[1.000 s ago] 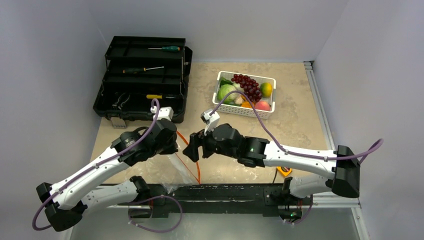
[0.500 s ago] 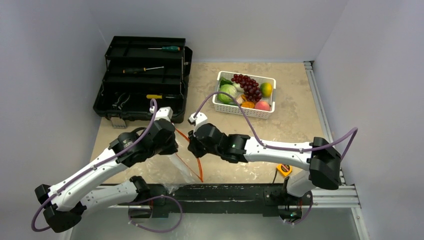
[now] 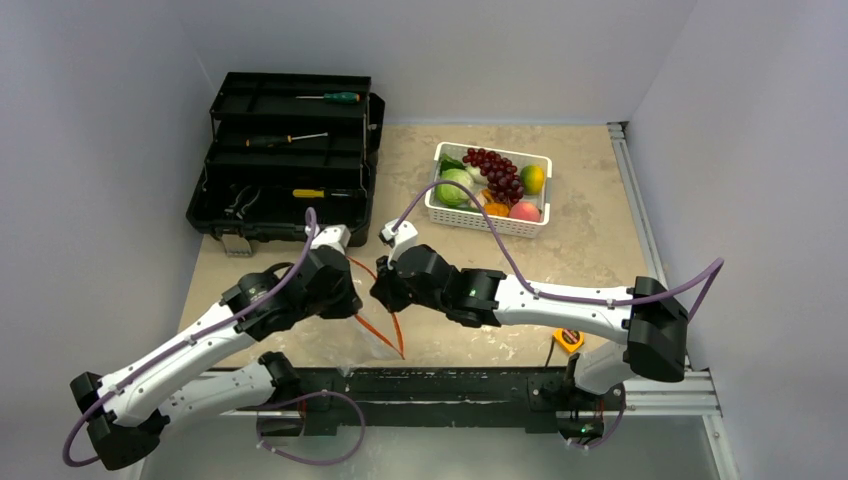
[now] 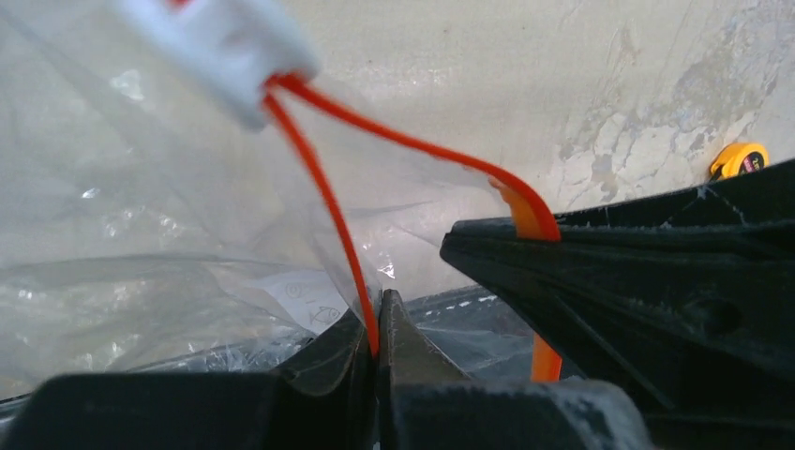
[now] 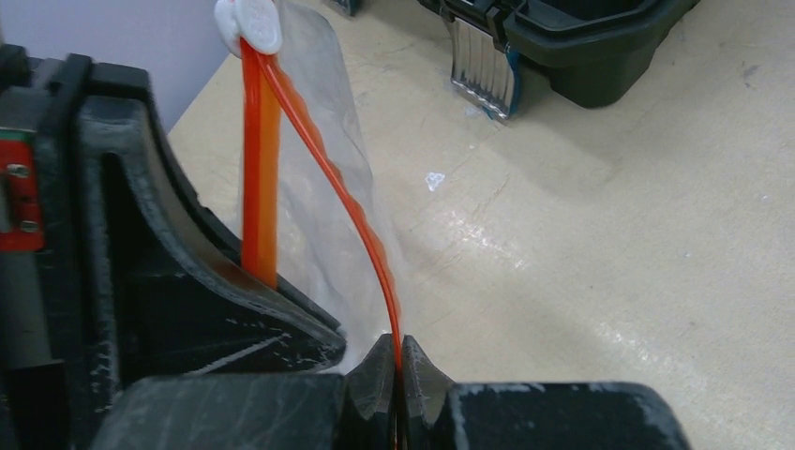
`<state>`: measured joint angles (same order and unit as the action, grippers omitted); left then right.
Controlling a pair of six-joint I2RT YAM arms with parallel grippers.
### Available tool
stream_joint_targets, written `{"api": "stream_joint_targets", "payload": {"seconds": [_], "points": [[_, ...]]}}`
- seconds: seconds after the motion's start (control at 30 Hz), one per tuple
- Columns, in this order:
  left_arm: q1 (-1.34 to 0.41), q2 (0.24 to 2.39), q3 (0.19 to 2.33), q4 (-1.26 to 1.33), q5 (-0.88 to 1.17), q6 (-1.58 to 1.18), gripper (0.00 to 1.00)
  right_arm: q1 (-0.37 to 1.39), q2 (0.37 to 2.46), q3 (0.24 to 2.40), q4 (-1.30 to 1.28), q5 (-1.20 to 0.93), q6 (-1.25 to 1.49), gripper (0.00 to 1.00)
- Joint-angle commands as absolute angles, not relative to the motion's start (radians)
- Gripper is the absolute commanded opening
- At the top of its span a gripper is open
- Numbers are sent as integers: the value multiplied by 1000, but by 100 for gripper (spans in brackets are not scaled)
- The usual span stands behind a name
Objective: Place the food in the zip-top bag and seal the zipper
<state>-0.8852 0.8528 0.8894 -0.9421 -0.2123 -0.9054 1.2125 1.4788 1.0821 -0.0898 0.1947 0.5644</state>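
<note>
Our left gripper [image 4: 377,314] and right gripper [image 5: 396,361] are each closed tight on one lip of the zipper [image 5: 261,169], which we judge the firmest hold on this limp, slippery bag [image 4: 141,206].

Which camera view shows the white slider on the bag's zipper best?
The right wrist view: the slider is in focus near the top, where both orange zipper strips meet. The left wrist view shows it larger, but blurred and cut off by the frame's top edge. In the top external view it is too small to make out.
</note>
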Motion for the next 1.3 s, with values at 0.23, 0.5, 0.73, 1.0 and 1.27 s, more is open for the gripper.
{"api": "stream_joint_targets", "payload": {"seconds": [0.23,0.5,0.73,1.0,1.27], "points": [[-886,780,1075,-1203,-395,-785,0,989,1453,1000,-54,91,493,0],[-884,757,1020,-1067,-236,-807,0,988,1540,1045,-60,-44,468,0],[-884,830,995,-1024,-222,-856,0,1026,1574,1086,-99,-71,463,0],[-884,858,980,-1048,-303,-923,0,1026,1428,1118,-167,-46,377,49],[-882,866,957,-1043,-301,-956,0,994,1196,1018,-65,109,371,79]]}}
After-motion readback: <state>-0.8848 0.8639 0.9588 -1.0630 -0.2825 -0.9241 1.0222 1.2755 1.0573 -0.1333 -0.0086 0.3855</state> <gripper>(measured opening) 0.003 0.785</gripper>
